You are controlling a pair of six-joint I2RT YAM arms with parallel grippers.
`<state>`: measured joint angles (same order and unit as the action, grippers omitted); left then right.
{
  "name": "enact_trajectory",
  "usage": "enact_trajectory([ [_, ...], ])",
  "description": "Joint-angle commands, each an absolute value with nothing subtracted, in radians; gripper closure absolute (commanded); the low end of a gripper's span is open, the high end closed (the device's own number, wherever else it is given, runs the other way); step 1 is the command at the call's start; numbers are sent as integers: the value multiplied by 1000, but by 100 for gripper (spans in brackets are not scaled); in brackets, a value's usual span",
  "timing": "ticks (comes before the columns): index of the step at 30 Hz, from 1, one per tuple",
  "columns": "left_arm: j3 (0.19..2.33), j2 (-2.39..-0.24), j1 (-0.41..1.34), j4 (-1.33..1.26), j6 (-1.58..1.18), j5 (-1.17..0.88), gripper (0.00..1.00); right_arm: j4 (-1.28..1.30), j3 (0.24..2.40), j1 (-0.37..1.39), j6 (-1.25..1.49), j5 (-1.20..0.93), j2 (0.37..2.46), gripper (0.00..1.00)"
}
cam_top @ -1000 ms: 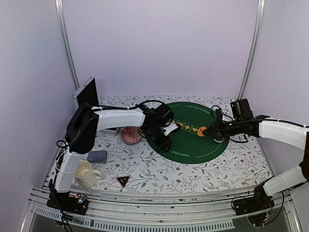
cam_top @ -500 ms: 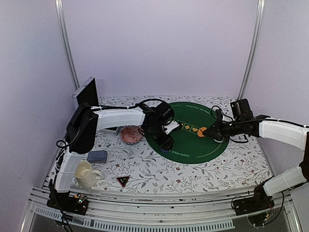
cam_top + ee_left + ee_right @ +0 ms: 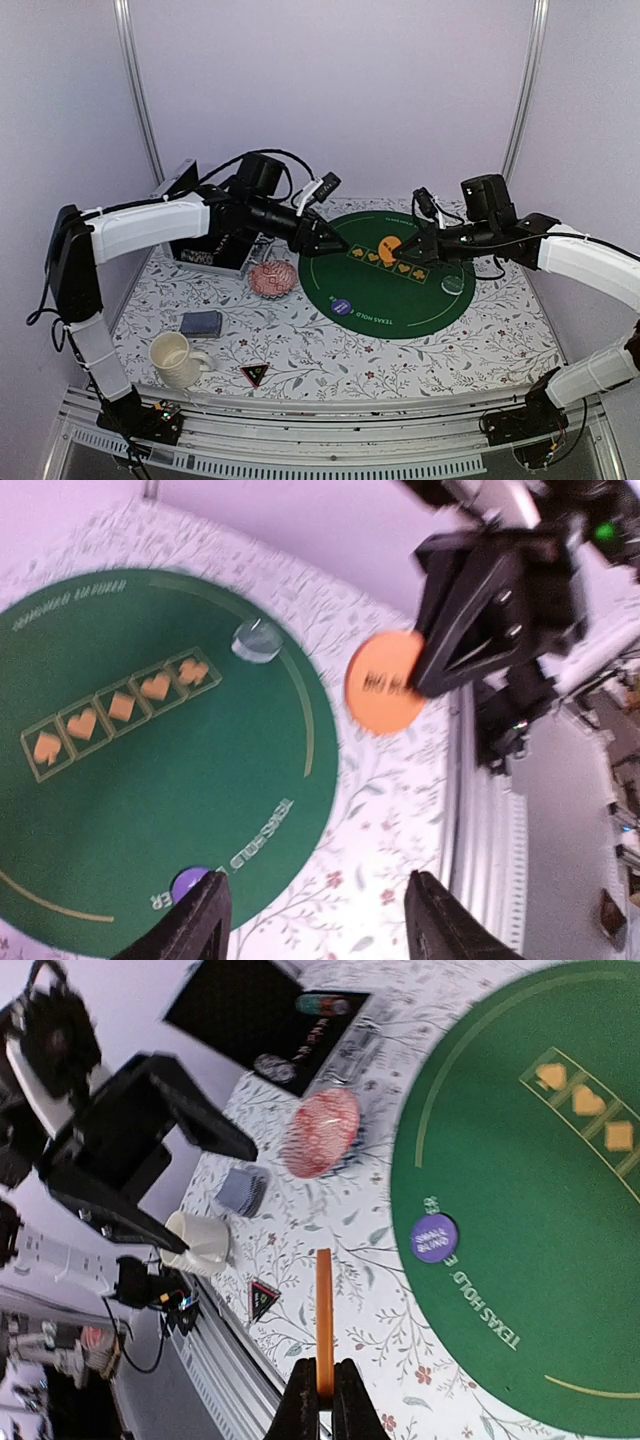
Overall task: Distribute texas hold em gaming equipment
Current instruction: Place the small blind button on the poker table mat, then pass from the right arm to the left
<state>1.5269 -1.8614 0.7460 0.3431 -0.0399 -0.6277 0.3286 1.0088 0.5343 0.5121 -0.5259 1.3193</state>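
The card stack (image 3: 201,322) lies on the floral cloth (image 3: 310,350) near the mug (image 3: 175,358), the left gripper (image 3: 318,882) hangs released and empty over the green mat (image 3: 400,305), the purple button (image 3: 342,306) rests near the mat's front edge, and the right gripper (image 3: 322,1368) grasps the orange button (image 3: 390,250) above the mat

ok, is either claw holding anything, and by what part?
Right claw pinches the orange button by its rim, edge-on. Left claw is open and holds nothing.
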Motion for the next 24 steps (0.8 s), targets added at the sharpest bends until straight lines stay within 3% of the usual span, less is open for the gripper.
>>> enact_trajectory([
  [1, 1405, -1751, 730, 16, -94, -1040, 40, 307, 1066, 646, 292, -551, 1268, 98],
  [15, 1468, -1784, 784, 249, 69, -1064, 57, 300, 1124, 783, 139, -542, 1314, 98],
  [20, 1492, -1798, 797, 277, 78, -1038, 79, 305, 1139, 794, 131, -546, 1322, 98],
  [23, 1495, -1797, 800, 271, 74, -1045, 100, 308, 1138, 794, 129, -539, 1321, 98],
  [24, 1494, -1796, 800, 268, 71, -1045, 100, 309, 1138, 794, 129, -537, 1320, 98],
])
